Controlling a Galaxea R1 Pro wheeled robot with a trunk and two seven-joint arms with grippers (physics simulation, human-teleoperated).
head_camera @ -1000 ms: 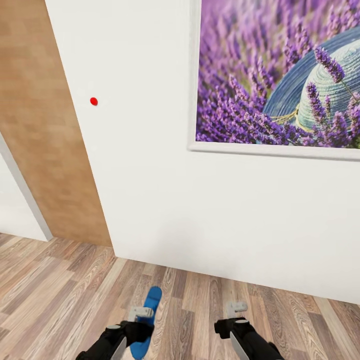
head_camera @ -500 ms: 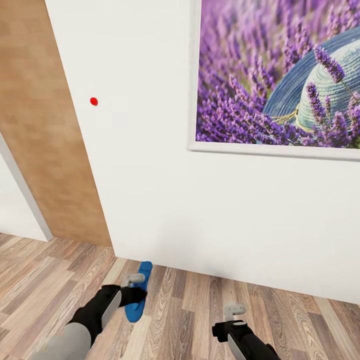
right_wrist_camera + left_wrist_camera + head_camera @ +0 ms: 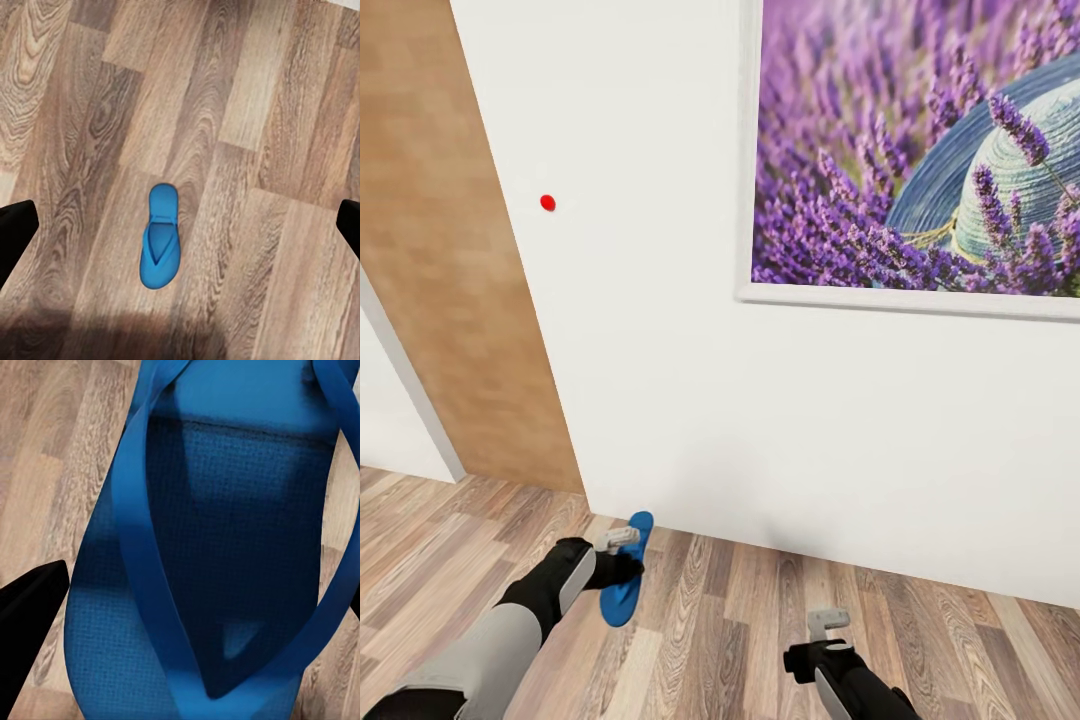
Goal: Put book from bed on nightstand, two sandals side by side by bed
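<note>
Currently left gripper [image 3: 622,556] fingers clamp one sandal [image 3: 624,582] above the floor [image 3: 740,620]; right gripper [image 3: 827,632] spread, second sandal [image 3: 159,247] lying below. Carry level, keep grip firm.

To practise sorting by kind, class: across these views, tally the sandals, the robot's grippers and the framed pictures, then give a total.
Sandals: 2 (held sandal, floor sandal)
Grippers: 2 (left gripper, right gripper)
Framed pictures: 1 (lavender picture)
Total: 5
</note>
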